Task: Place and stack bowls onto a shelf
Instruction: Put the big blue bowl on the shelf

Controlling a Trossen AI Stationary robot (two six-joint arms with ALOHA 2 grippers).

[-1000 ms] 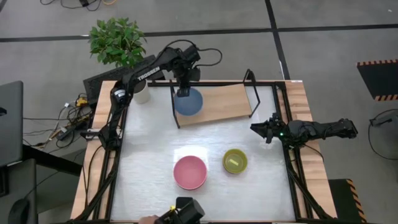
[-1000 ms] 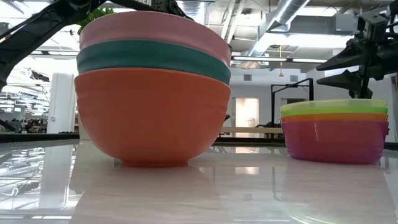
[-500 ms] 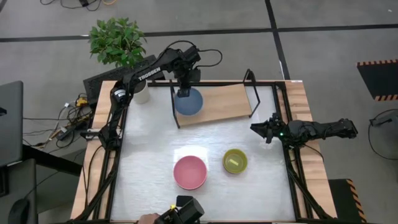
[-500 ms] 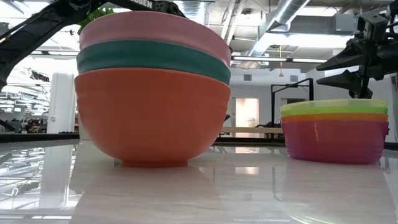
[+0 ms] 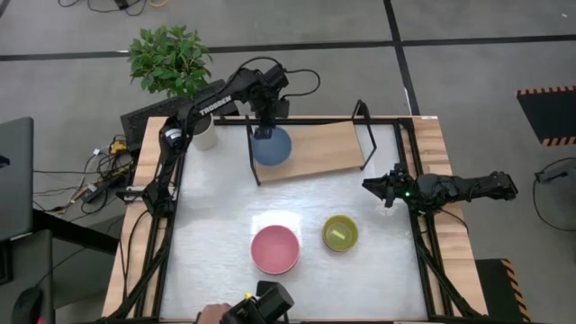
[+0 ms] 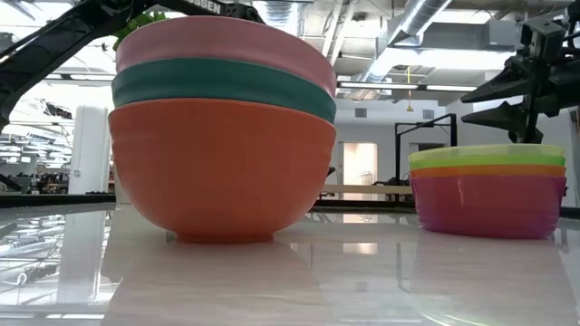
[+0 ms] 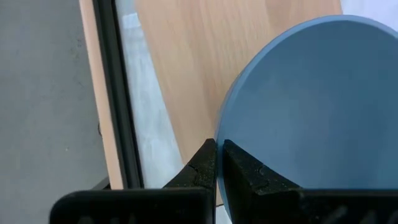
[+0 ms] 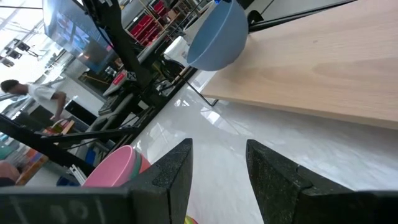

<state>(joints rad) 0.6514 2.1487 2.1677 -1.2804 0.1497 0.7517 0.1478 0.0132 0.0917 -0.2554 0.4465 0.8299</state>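
A blue bowl (image 5: pixel 273 147) hangs tilted over the left end of the light-wood shelf (image 5: pixel 326 149), with my left gripper (image 5: pixel 264 133) shut on it. On the white tabletop stand two stacks of bowls. One has a pink bowl on top (image 5: pixel 274 249), over teal and orange-red bowls (image 6: pixel 222 163). The other has a yellow-green bowl on top (image 5: pixel 340 233), over orange and purple bowls (image 6: pixel 487 204). My right gripper (image 5: pixel 369 186) waits open at the table's right edge, holding nothing. My left gripper pinches the blue bowl's rim (image 7: pixel 219 135) on its far-left side, one finger inside the bowl and one outside. The fingers come from above, pointing steeply down. The bowl hangs tilted below them (image 8: pixel 214 34) and looks clear of the shelf board.
The shelf's black end frames (image 5: pixel 364 115) rise at both ends of the board. A plant (image 5: pixel 169 58) stands behind the table's far left corner. A black device and a person's hand (image 5: pixel 214 313) show at the near edge.
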